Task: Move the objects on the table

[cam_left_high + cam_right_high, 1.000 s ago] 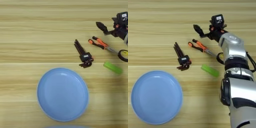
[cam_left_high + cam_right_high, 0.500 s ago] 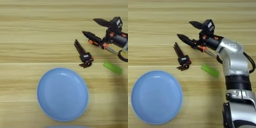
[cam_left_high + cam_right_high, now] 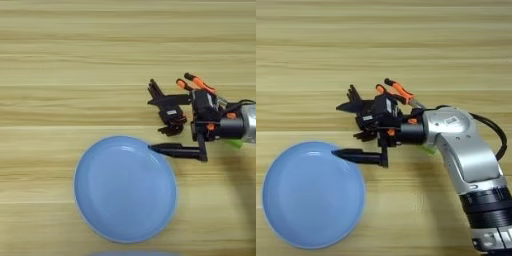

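A round light-blue plate lies at the near middle of the wooden table. Just behind its right rim is the black hex-key set. My right gripper is open and reaches in from the right. One black finger lies over the far side of the hex-key set and the other along its near side, with that tip at the plate's rim. I cannot tell whether the fingers touch the set. The pliers with orange handles lie behind the gripper, partly covered by it.
A small flat green piece peeks out from under the wrist. In the right eye view, the silver forearm runs from the bottom right corner across the near right of the table.
The gripper has swung left and toward me, from above the pliers to around the hex-key set. It stays open. The plate, pliers and hex-key set have not moved.
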{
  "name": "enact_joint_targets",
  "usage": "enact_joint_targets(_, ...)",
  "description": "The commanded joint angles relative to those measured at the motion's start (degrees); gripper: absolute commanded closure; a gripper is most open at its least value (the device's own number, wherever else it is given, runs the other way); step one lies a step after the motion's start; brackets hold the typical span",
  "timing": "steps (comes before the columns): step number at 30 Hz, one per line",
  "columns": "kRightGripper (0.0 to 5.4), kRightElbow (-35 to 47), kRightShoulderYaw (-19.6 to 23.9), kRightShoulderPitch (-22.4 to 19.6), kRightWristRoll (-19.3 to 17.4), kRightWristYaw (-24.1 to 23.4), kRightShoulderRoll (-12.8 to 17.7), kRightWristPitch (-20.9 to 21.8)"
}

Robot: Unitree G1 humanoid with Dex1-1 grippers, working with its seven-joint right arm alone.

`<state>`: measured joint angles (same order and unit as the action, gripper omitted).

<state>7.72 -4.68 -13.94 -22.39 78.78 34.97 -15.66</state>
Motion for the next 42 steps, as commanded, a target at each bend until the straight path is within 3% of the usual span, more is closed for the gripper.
enact_joint_targets(1,0.03,1.8,-1.0,-4.0,0.4,1.5,2.9,1.2)
enact_joint_targets(5,0.03,1.5,-3.9,-5.5,2.3,3.8,3.6,1.5)
enact_joint_targets(11,0.03,-1.0,-10.9,-9.1,9.7,5.8,3.6,4.0)
enact_joint_targets(19,0.03,-5.4,-16.7,-13.1,15.9,6.4,1.1,7.0)
enact_joint_targets(32,0.03,-18.3,-22.0,-14.4,24.6,2.7,-4.2,10.8)
enact_joint_targets(42,0.03,-28.6,-22.5,-17.9,30.3,-5.5,-8.3,13.9)
